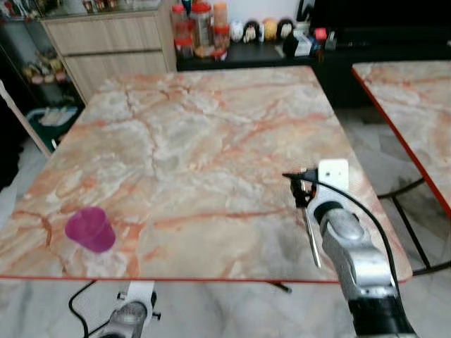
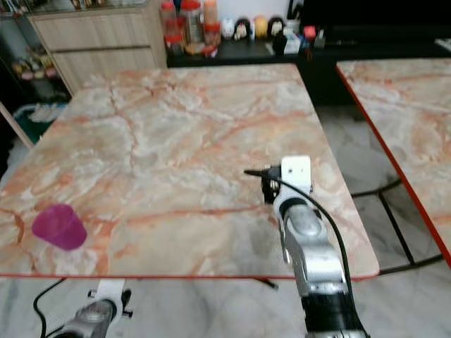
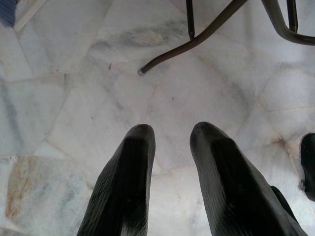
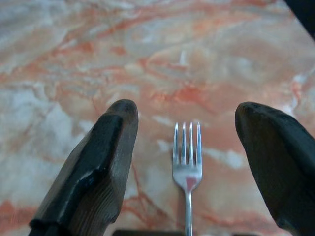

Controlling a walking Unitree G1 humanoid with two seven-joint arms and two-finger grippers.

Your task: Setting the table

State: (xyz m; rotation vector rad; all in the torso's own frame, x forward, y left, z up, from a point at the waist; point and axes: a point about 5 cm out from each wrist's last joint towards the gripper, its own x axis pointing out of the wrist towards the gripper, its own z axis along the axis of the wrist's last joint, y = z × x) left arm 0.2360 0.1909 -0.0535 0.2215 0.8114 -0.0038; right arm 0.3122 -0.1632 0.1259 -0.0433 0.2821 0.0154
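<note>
The right gripper [image 4: 184,162] has its fingers wide apart over a fork [image 4: 187,169] lying flat on the marble desk [image 1: 204,141], so next it should close on the fork and lift it.

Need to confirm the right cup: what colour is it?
Magenta-pink cup, clearest in the left eye view.

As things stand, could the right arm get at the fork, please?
Probably yes: the right end effector is open with its fingers on either side of the fork, which lies flat on the marble table with nothing between them.
</note>
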